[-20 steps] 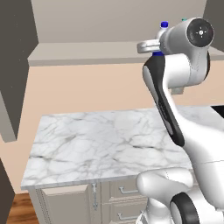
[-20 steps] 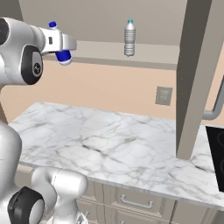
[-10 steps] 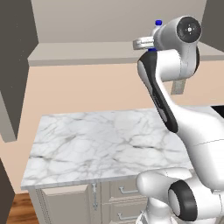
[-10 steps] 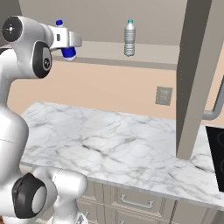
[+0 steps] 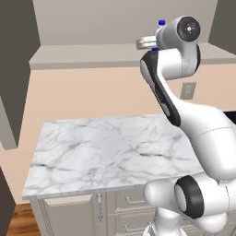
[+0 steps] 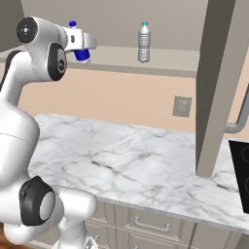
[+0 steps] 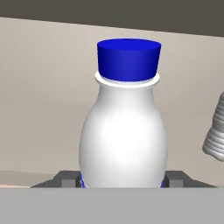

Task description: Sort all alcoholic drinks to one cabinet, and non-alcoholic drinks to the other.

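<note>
While the arm reaches up to the open cabinet shelf (image 5: 92, 55), the left base view shows a blue cap above its gripper (image 5: 152, 44). From the right, the clear ribbed plastic bottle (image 6: 143, 43) already stands there. Hand view: jaws clamp the white blue-capped plastic bottle (image 7: 124, 131); next, probably lowering it alongside.

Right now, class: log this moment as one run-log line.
gripper: shut on white bottle | height: cabinet shelf | clear bottle: upright on shelf
</note>
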Robot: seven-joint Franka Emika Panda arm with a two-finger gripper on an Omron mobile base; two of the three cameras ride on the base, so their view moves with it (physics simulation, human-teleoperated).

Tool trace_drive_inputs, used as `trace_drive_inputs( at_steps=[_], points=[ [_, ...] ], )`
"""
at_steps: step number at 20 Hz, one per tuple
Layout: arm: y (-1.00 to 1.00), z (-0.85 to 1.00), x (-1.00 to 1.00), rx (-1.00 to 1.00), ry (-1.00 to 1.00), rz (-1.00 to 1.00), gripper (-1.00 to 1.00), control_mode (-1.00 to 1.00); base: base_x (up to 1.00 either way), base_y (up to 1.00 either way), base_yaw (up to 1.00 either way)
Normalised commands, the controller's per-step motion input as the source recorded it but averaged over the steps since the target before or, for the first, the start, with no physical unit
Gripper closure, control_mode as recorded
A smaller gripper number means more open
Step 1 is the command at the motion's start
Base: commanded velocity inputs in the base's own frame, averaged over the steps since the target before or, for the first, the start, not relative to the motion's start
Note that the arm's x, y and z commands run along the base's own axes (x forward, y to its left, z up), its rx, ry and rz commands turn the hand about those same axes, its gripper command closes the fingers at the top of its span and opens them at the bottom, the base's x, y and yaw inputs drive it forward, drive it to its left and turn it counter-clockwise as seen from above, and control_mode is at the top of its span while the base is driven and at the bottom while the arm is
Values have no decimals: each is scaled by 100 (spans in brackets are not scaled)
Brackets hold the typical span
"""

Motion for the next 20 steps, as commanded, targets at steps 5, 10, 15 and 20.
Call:
trace_drive_inputs(
  at_steps=[5, 10, 15, 20],
  points=[
    [-3, 0, 45, 0, 0, 0, 100, -100, 0, 0, 0],
    [-2, 0, 42, 0, 0, 0, 100, -100, 0, 0, 0],
    [-1, -1, 44, 0, 0, 0, 100, -100, 0, 0, 0],
    [0, -3, 42, 0, 0, 0, 100, -100, 0, 0, 0]
  ],
)
